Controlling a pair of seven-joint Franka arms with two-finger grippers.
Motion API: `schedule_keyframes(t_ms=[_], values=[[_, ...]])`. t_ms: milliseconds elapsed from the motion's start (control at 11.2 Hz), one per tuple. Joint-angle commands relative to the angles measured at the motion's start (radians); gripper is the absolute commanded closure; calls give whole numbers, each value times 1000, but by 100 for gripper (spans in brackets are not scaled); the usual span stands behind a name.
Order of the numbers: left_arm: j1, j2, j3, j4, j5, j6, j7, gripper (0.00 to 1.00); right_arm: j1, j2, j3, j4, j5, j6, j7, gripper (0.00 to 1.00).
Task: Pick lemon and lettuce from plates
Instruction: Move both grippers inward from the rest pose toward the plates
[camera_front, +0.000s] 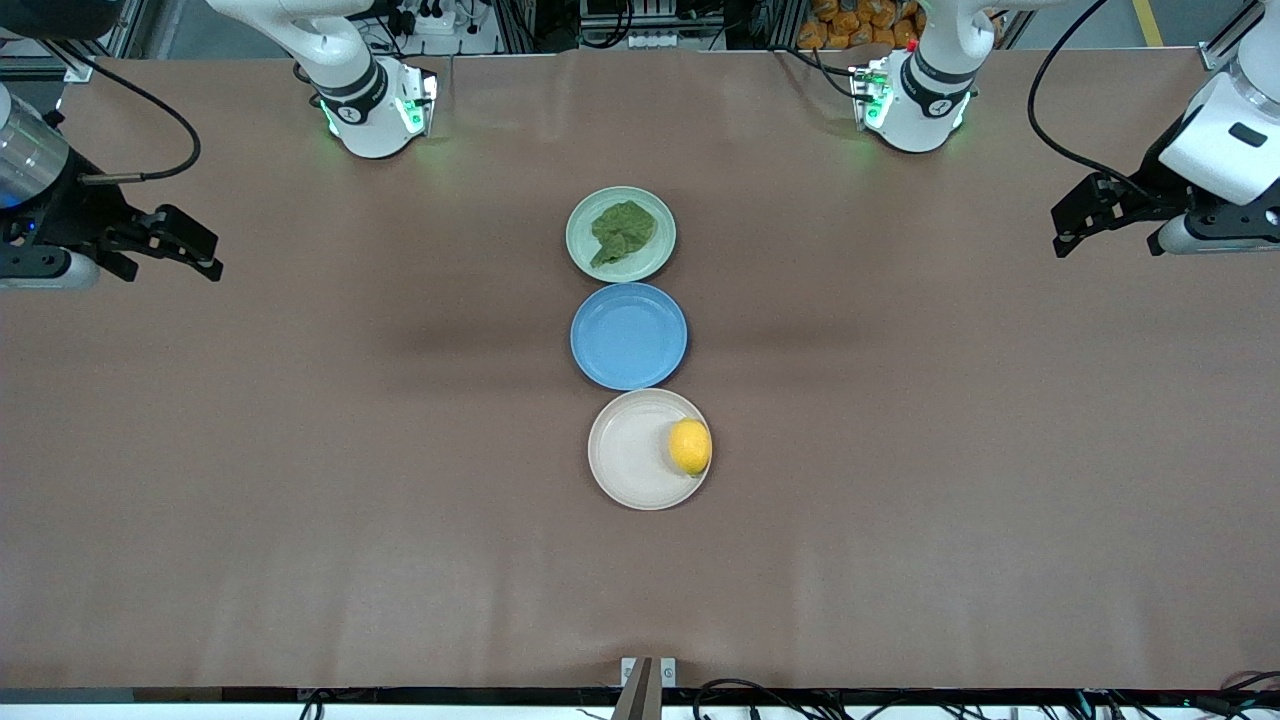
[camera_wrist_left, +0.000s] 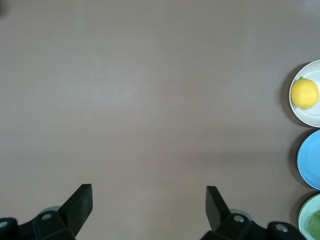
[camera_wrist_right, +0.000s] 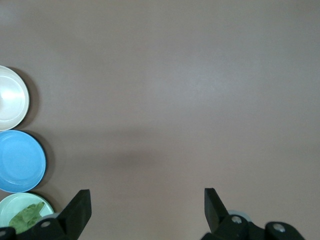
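Observation:
The dark green lettuce (camera_front: 622, 232) lies on the pale green plate (camera_front: 582, 252), the plate nearest the robots' bases. The yellow lemon (camera_front: 690, 446) sits on the beige-white plate (camera_front: 625, 460), the plate nearest the front camera, at the rim toward the left arm's end. My left gripper (camera_front: 1062, 228) is open and empty above the table at the left arm's end. My right gripper (camera_front: 214, 256) is open and empty above the table at the right arm's end. The left wrist view shows the lemon (camera_wrist_left: 304, 93) and open fingers (camera_wrist_left: 80, 200). The right wrist view shows the lettuce (camera_wrist_right: 27, 216).
A blue plate (camera_front: 628, 335) with nothing on it lies between the two other plates, all three in a line at the table's middle. Brown table (camera_front: 900, 450) stretches between the plates and each gripper. Both arm bases (camera_front: 375, 110) stand at the table's edge.

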Motion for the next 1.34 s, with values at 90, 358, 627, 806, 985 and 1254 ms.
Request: schedule_keyframes(t_ms=[90, 358, 627, 806, 985, 1254], values=[[6, 11, 0, 23, -27, -22, 25, 0, 2, -24, -2, -6, 21, -27, -28, 0], [3, 30, -2, 26, -15, -21, 24, 0, 3, -18, -2, -9, 19, -23, -28, 0], [23, 24, -2, 20, -35, -24, 27, 0, 9, -12, 3, -35, 21, -4, -14, 0], [46, 45, 0, 20, -108, -65, 16, 0, 14, -7, 30, -87, 25, 43, -11, 0], [47, 48, -2, -1, -113, -86, 15, 0, 19, -4, 49, -122, 27, 77, 12, 0], [37, 53, -5, -90, -128, -84, 18, 0, 22, 2, 104, -180, 35, 143, 99, 0]])
